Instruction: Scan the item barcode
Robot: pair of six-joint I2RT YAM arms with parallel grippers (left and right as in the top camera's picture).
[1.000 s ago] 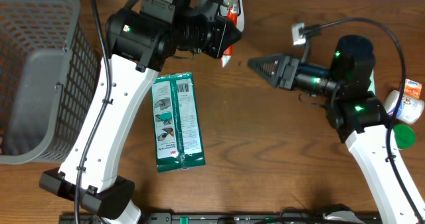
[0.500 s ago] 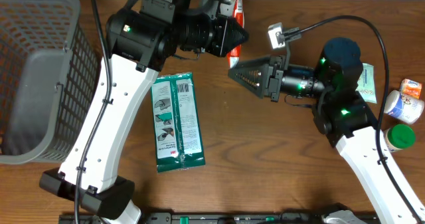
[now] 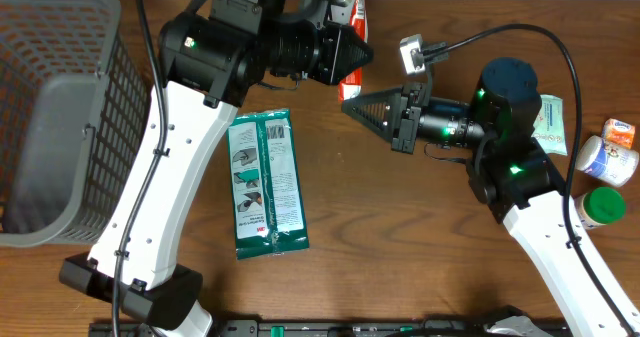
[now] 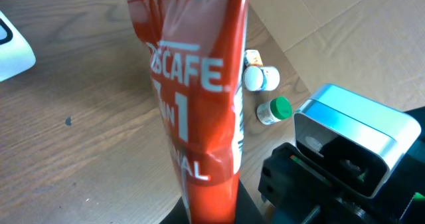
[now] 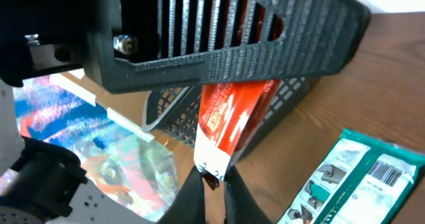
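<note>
Right wrist view: seemingly mid-handover, right hand (image 5: pixel 212 182) is at the tip of the red sachet (image 5: pixel 229 114) the left hand (image 3: pixel 360 55) clamps; left probably releases next.

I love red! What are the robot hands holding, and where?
Only the left grips the red coffee packet: left fingers on one end, right fingers at its white corner.

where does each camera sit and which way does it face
overhead: above the table, facing down; left arm and right arm show
left wrist: on the left arm, facing along the held coffee packet toward the right arm
right wrist: on the right arm, facing the left gripper and basket; own fingers are at the packet's tip
shared: both wrist views see the packet
</note>
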